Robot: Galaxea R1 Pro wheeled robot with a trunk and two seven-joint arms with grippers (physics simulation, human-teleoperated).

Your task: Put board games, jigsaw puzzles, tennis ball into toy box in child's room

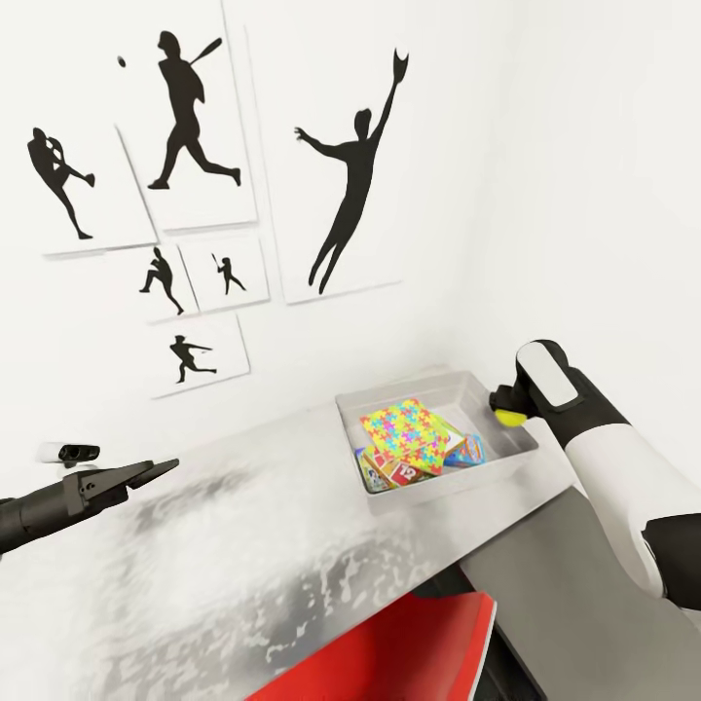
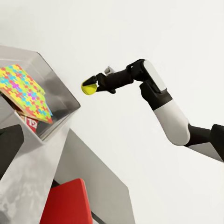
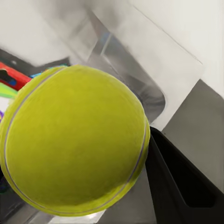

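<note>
Head view: right gripper (image 1: 503,409) jaws grip tennis ball (image 1: 508,419) above toy box (image 1: 506,465) rim.

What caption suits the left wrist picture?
Right gripper holds small yellow-green tennis ball beside the pale grey translucent toy box.

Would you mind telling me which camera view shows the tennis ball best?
The right wrist view: the tennis ball is close up, seam visible, with a dark finger beside it. The left wrist view shows it small, held in the right gripper beside the toy box. The head view shows it partly hidden.
</note>
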